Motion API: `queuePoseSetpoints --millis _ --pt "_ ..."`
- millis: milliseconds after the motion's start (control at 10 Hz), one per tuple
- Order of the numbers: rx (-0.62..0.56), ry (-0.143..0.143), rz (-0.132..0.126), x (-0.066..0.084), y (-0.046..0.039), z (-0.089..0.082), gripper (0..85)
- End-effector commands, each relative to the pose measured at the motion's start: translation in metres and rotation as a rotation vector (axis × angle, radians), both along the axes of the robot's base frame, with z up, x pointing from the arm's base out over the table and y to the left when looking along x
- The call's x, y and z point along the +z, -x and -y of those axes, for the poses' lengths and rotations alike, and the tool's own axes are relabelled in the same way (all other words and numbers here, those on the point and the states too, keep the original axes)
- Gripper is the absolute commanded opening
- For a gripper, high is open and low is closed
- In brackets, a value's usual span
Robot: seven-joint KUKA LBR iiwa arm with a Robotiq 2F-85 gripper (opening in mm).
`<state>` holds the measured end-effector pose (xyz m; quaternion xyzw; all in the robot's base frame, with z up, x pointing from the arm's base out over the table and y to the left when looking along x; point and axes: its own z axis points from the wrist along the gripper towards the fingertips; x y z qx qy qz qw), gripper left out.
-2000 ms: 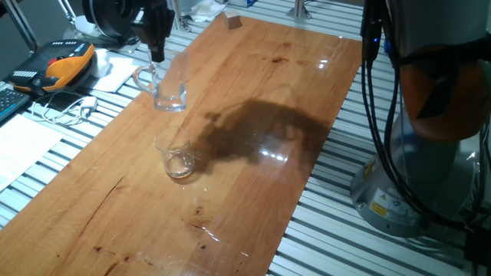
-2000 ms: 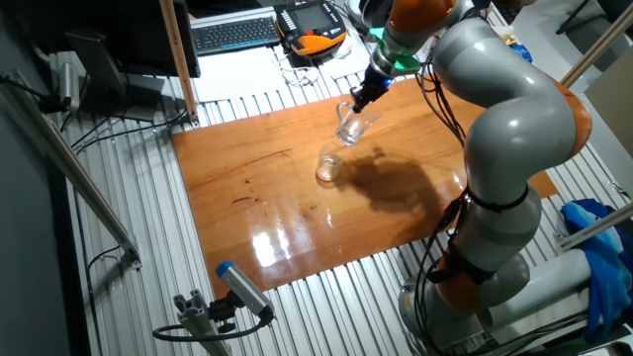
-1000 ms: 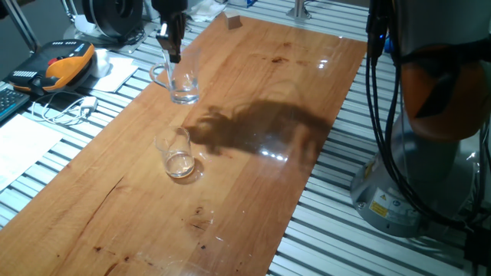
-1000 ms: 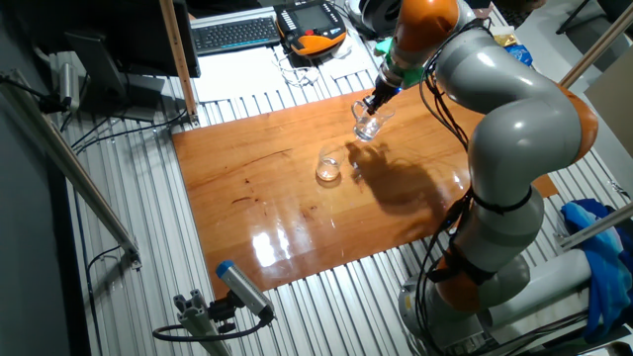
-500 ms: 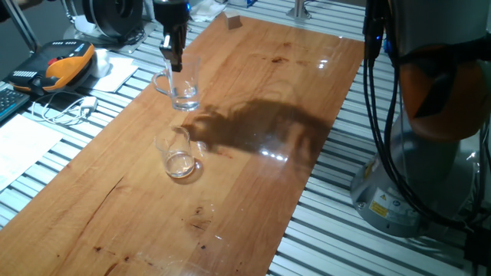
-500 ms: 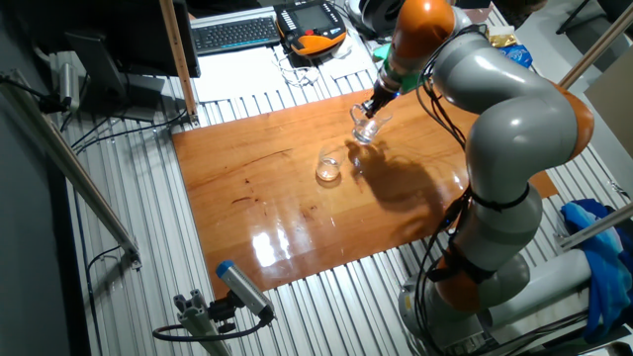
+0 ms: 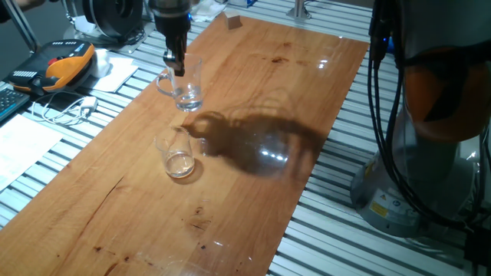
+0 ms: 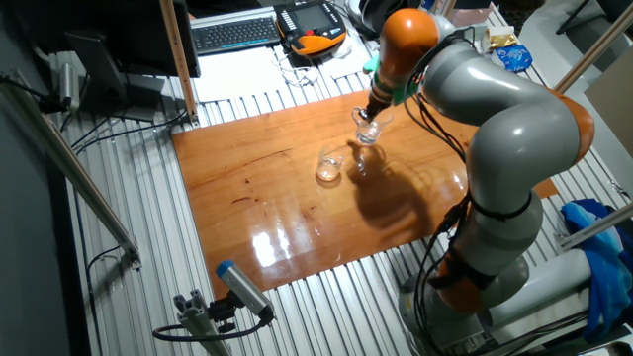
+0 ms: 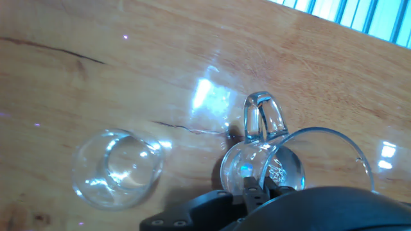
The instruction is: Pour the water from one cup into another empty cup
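Observation:
The clear glass mug (image 7: pixel 184 87) with a loop handle hangs from my gripper (image 7: pixel 177 63), which is shut on its rim wall. It seems held well above the wooden table (image 7: pixel 261 84), close to upright. A little water (image 7: pixel 189 100) sits at its bottom. The empty handleless tumbler (image 7: pixel 177 153) stands on the table just in front of the mug. In the other fixed view the mug (image 8: pixel 368 127) is up and right of the tumbler (image 8: pixel 328 166). In the hand view the mug (image 9: pixel 260 122) is right of the tumbler (image 9: pixel 117 168), with my gripper (image 9: pixel 259 188) at the mug's rim.
A small wooden block (image 7: pixel 233 21) lies at the table's far end. An orange teach pendant (image 7: pixel 65 61), cables and papers lie off the table's left side. A keyboard (image 8: pixel 235 33) is behind the table. The robot base (image 7: pixel 418 153) stands on the right.
My gripper has carried the mug to the right and lower. The tumbler has not moved.

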<state>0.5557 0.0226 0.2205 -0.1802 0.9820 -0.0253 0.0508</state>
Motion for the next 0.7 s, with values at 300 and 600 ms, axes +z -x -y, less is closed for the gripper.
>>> queuePoseSetpoints --millis 300,600 --pt "0.007 0.041 0.015 -0.012 0.0045 0.001 0.0" --pt "0.007 0.047 0.022 -0.026 0.0032 -0.001 0.0"
